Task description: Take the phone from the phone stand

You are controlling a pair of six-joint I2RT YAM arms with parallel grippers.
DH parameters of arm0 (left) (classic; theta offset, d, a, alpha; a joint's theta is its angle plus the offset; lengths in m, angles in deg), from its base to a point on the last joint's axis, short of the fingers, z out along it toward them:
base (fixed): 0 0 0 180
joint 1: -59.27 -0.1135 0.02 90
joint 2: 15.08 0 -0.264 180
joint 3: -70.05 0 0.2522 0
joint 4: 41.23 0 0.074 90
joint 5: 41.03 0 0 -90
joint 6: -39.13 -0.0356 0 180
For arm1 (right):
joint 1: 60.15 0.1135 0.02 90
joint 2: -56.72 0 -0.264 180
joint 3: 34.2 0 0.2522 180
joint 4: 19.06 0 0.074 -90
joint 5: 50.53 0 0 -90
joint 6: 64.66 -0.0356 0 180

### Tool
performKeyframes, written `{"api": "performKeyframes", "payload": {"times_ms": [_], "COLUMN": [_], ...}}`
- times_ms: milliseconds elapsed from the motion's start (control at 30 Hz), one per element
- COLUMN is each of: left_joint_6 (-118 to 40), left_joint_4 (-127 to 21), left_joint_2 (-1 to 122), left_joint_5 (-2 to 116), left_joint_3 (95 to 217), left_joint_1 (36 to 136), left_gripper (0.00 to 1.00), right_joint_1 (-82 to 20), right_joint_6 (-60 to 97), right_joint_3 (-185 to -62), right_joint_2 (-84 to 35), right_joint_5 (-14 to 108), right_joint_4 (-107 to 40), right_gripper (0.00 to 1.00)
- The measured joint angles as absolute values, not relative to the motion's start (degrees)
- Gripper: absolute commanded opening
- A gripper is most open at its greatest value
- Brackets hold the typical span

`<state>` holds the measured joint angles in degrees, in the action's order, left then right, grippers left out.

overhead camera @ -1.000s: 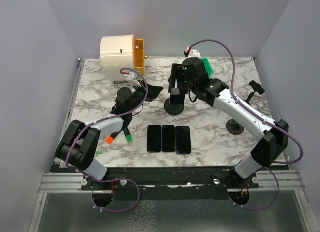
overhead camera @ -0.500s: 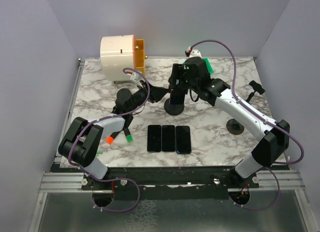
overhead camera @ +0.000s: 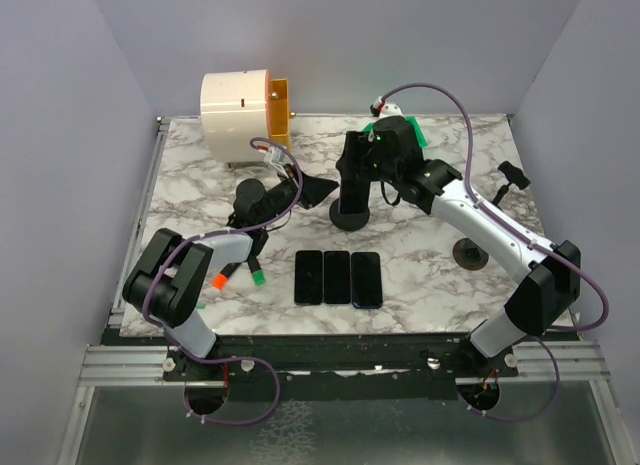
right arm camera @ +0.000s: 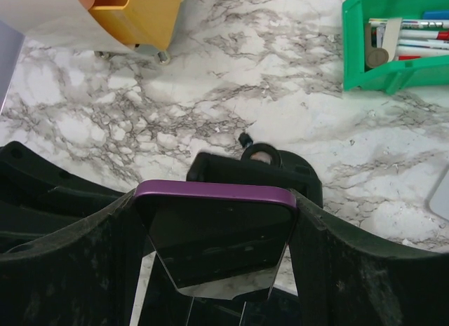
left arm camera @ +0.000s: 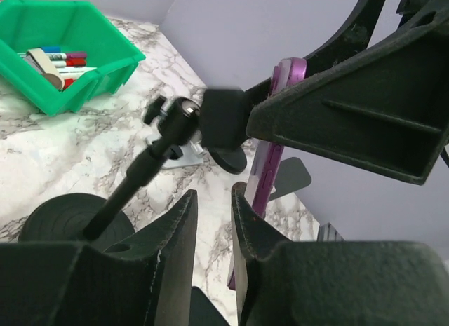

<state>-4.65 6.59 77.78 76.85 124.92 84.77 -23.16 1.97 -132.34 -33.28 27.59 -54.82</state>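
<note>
Purple phone [right arm camera: 214, 235] — upright, touching both right jaws, above the stand [overhead camera: 350, 217]

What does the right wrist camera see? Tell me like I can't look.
A purple-edged phone is squeezed between the black fingers of the right gripper, above a black phone stand. A green bin of markers sits on the marble table behind.

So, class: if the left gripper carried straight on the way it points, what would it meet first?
Most likely the black phone stand's clamp head, directly ahead of the left gripper, though depth is unclear. The purple-edged phone lies right of that line.
</note>
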Motion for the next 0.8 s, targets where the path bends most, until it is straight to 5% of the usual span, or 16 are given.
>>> {"api": "performKeyframes", "payload": {"times_ms": [467,800], "left_joint_6": [-4.63,-4.85], "left_joint_4": [6.17,6.07], "left_joint_2": [78.68,78.66], "left_joint_5": [76.85,76.61], "left_joint_3": [124.92,124.92], "left_joint_1": [84.79,84.79], "left_gripper": [0.2,0.48], "right_joint_1": [-23.16,-23.36], "right_joint_6": [1.97,1.97], "right_joint_3": [-131.56,-130.99], "right_joint_2": [-33.11,-32.08], "right_joint_5": [30.04,32.0], "right_joint_4": [-55.19,-54.67], "right_gripper": [0.0,0.0]}}
